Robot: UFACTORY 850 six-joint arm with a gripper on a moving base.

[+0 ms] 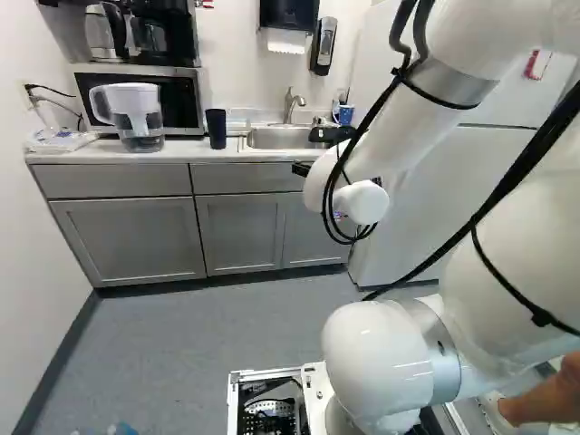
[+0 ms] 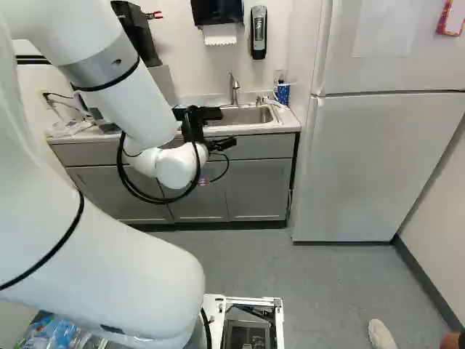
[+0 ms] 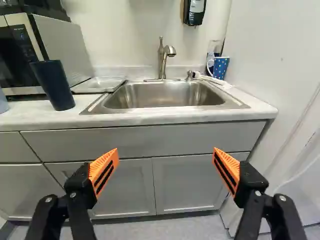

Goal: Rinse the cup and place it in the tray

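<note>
While spread wide and empty, align tool (image 3: 165,162) with dark cup (image 3: 53,85) | avoid nudging tray (image 3: 95,90) | squeeze softly | lift upright

Arm (image 1: 394,140): is showing white casings
Collar (image 1: 453,83): is gleaming grey
Cables (image 2: 161,201): are looping, black
Jaws (image 2: 229,127): are bearing orange pads (image 3: 104,167)

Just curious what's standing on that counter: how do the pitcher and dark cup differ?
The pitcher is clear with a white top; the dark cup looks opaque. The pitcher has a handle; the dark cup shows none. The pitcher is wider than the dark cup. Both stand on the counter.
</note>
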